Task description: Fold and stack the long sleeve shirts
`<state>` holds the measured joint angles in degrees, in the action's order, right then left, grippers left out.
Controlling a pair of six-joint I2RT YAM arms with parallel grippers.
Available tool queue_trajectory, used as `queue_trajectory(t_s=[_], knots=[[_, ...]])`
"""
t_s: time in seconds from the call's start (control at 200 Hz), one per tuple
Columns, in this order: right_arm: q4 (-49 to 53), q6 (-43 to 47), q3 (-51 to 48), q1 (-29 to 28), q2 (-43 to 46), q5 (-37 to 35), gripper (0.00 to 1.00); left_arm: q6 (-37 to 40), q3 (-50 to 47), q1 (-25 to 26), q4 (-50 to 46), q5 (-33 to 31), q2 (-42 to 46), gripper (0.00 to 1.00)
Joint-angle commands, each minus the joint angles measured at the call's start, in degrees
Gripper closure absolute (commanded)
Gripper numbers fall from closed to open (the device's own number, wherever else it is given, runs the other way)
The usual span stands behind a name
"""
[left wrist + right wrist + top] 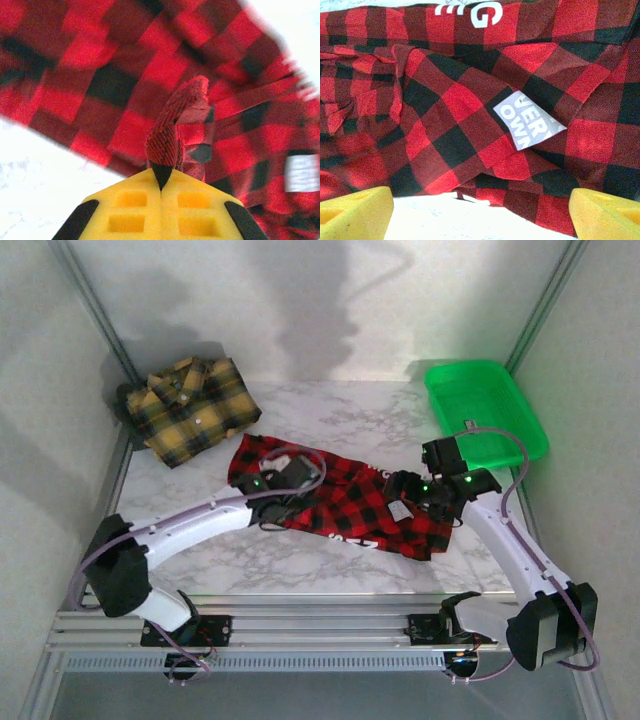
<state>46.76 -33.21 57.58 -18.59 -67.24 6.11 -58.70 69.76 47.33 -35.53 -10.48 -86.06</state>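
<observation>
The counter [330, 560] is carrying the red shirt [350, 505], lying rumpled at its middle, and the yellow shirt [190, 408], sitting folded far left. A green tray [480, 400] is resting far right. The left pincer [161, 175] is pinching a fold of the red shirt. The right pincer [480, 212] is hovering wide open over the shirt's right part, near a grey label [530, 120].

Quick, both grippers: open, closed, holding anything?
Left gripper: closed, pinching a raised fold of the red-and-black shirt.
Right gripper: open, over the same shirt, holding nothing.
</observation>
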Motion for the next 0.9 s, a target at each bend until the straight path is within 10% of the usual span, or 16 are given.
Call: queue_trajectory(t_s=[0.0, 0.455, 0.896], knots=[[-0.1, 0.0, -1.1, 1.3, -1.2, 0.0, 0.08, 13.4, 5.1, -3.0, -9.6, -8.0, 0.2, 1.0], [-3.1, 1.1, -0.5, 2.9, -9.2, -0.1, 0.09, 37.6, 18.4, -13.9, -4.9, -13.2, -12.4, 0.99], [-5.4, -1.2, -0.4, 3.3, -16.1, -0.9, 0.2, 34.3, 13.4, -14.2, 1.4, -5.1, -13.4, 1.0]])
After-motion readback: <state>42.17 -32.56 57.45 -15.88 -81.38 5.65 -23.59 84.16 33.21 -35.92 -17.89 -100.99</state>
